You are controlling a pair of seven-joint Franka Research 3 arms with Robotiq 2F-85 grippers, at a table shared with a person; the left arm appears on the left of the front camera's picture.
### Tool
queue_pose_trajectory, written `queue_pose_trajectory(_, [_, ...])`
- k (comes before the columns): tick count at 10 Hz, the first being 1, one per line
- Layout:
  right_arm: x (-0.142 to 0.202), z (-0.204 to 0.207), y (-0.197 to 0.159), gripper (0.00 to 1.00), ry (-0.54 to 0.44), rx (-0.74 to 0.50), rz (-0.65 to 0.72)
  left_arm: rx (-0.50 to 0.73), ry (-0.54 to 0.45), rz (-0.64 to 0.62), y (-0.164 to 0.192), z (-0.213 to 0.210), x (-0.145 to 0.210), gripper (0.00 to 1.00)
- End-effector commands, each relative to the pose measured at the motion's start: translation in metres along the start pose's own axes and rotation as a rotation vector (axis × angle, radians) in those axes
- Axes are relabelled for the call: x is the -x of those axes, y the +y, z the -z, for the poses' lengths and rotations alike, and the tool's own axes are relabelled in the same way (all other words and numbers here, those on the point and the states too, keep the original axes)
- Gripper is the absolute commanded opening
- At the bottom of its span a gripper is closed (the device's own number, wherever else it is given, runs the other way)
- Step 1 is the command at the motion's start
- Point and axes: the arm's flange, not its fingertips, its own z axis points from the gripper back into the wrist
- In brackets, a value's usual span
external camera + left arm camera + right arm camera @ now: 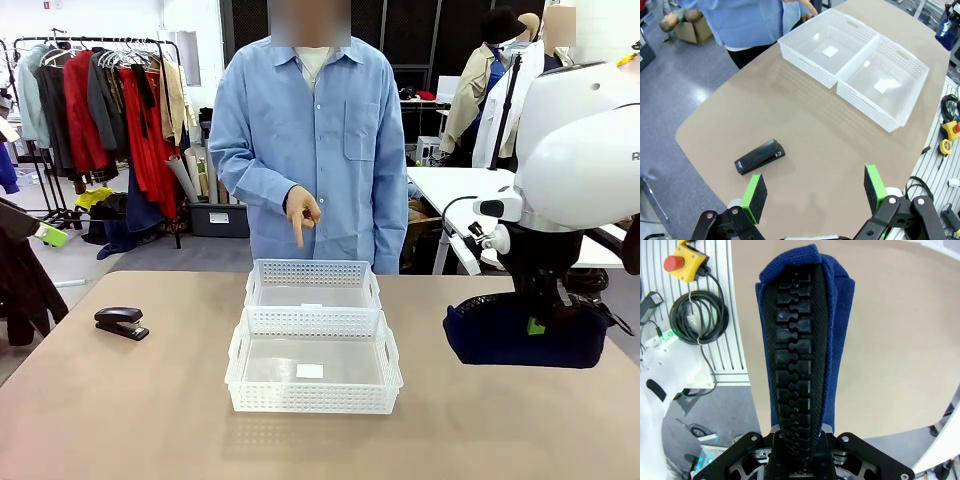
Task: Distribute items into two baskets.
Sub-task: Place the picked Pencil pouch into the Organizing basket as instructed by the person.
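Tan table (150, 420): stapler (121, 322), two white baskets (313, 400).

Clothes rack (110, 90) behind table (120, 420); emergency-stop box (686, 260) beside coiled cable (676, 317).

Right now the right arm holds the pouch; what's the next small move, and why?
Probably swing the right gripper toward the middle, bringing the pouch over the far basket. The gripper is shut on the pouch at the right side of the table, the person's hand points a finger down at that basket, and it and the near basket look empty.
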Motion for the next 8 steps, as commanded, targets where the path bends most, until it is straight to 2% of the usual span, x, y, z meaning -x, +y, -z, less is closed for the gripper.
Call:
queue_pose_trajectory(1, [0.005,-0.002,-0.028,0.00,-0.046,0.029,-0.032,0.008,-0.020,0.012,0.001,-0.001,0.001,1.00])
queue_pose_trajectory(8, [-0.022,-0.035,-0.126,0.00,-0.040,0.054,-0.194,0.008,-0.020,0.012,0.001,-0.001,0.001,1.00])
